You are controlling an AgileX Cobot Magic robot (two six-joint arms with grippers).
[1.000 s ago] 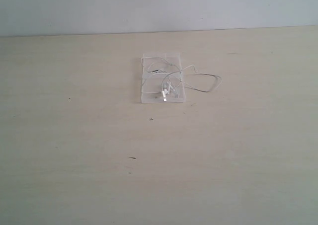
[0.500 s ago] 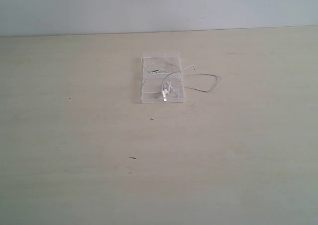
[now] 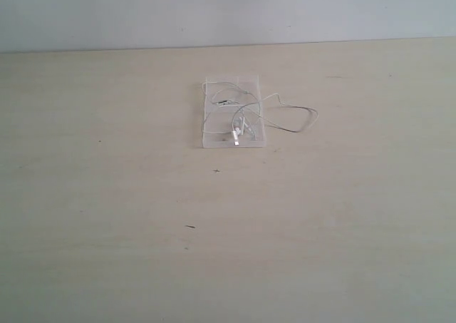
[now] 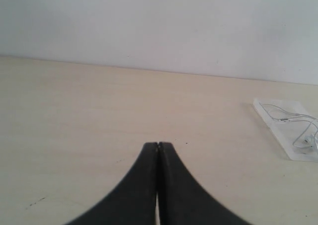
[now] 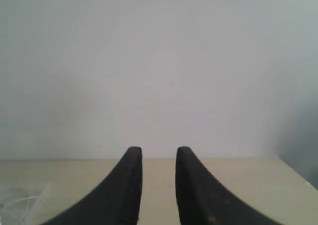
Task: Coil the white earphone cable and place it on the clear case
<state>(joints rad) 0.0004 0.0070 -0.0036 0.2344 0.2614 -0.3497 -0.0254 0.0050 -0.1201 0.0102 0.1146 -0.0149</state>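
Observation:
The clear case [image 3: 214, 127] lies flat on the beige table, a little behind its middle. The white earphone cable [image 3: 246, 109] sits loosely coiled on the case, earbuds near the case's front edge, and one thin loop [image 3: 299, 120] spills off to the right onto the table. Neither arm shows in the exterior view. My left gripper [image 4: 158, 145] is shut with nothing in it, low over bare table; the case [image 4: 278, 130] and cable [image 4: 298, 120] lie far off at the frame's edge. My right gripper [image 5: 159, 153] is open and empty; a bit of cable [image 5: 15, 202] shows at the corner.
The beige table [image 3: 107, 216] runs back to a pale wall [image 3: 228, 9]. A few small dark specks [image 3: 189, 227] mark the tabletop in front of the case.

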